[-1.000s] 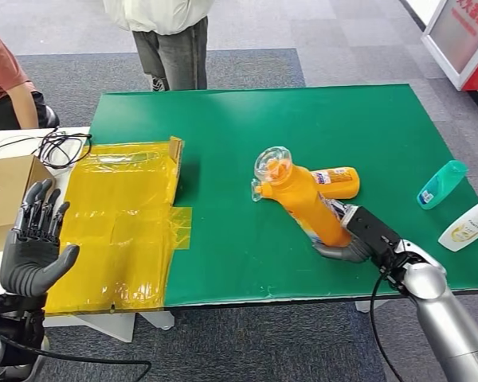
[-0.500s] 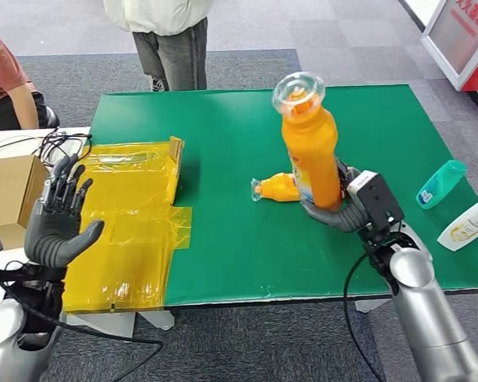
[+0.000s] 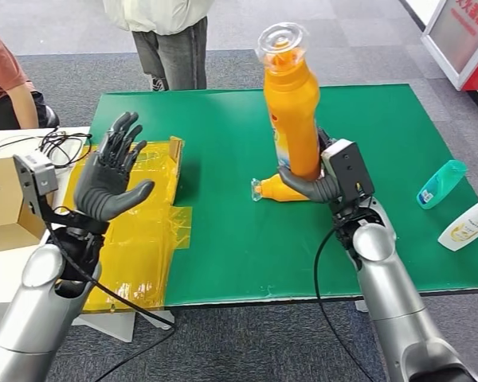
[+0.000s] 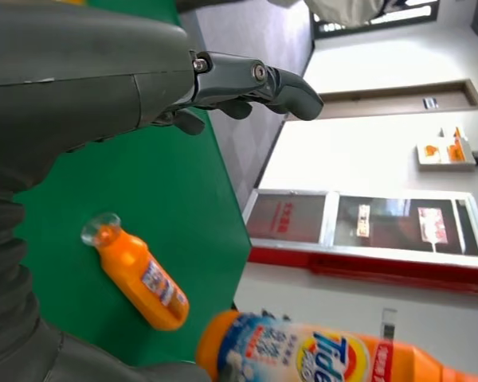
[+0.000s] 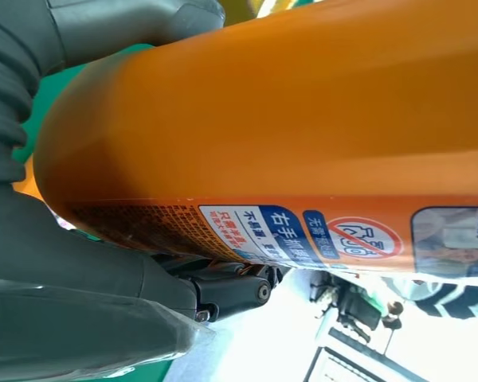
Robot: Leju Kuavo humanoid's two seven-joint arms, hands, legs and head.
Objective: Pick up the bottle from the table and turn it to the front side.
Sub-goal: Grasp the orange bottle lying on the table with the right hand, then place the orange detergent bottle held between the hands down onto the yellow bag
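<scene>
Right hand (image 3: 321,187) grasping the lower body of a large orange Tide detergent bottle (image 3: 291,111), raised above the green table (image 3: 225,239). The bottle is smooth glossy plastic, rounded at the shoulder and narrowing to a clear, dome-shaped cap (image 3: 281,38); its long axis stands nearly upright, cap uppermost and base down in the palm. In the right wrist view the bottle's (image 5: 272,119) printed label, with blue and red panels of small text, lies against the dark fingers (image 5: 230,286), the thick grey thumb wrapping the opposite side.

Just beyond the right hand, a smaller orange bottle (image 3: 277,189) of like shape lies flat on the table mat, its clear cap pointing toward the left hand.

Left hand (image 3: 113,179) released, matt black fingers spread and palm turned toward the held bottle, hovering over a crinkled, translucent yellow plastic sheet (image 3: 135,239) laid across the table edge.

Outward of the right hand, well apart, a teal bottle (image 3: 440,184) and a white bottle (image 3: 468,224) stand upright.
</scene>
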